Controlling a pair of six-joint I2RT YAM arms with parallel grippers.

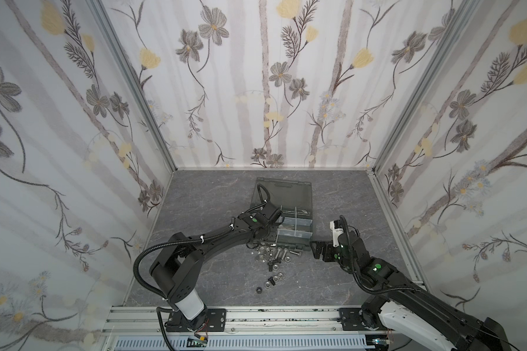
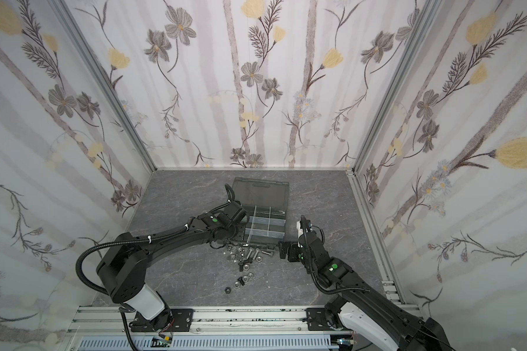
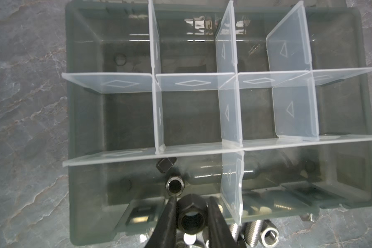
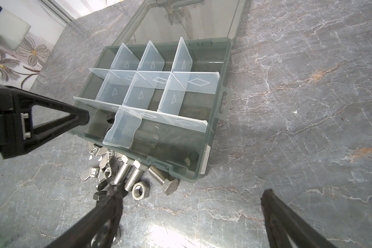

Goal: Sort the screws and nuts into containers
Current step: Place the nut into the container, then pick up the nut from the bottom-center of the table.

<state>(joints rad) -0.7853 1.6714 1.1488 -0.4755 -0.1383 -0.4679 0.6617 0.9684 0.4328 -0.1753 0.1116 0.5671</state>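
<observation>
Left fingers [image 3: 166, 223] narrow, clamped on black nut [image 3: 192, 215], above near-row compartment [image 3: 138, 171] of organiser case [image 3: 73, 120]. Same compartment holds two nuts [image 3: 174, 186], one black, one steel. Right fingers [image 4: 110, 208] spread wide, holding nothing, over tabletop [image 4: 288, 107] just beside case's near corner. Screws [image 4: 133, 176] and loose nuts [image 4: 140, 191] heaped on tabletop against case's near wall. Lid [image 1: 282, 190] open behind case

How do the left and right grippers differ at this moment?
The left gripper is shut on a black nut; the right gripper is open and empty. The left gripper is over the organiser case; the right gripper is beside it, over the table. Both are black.
</observation>
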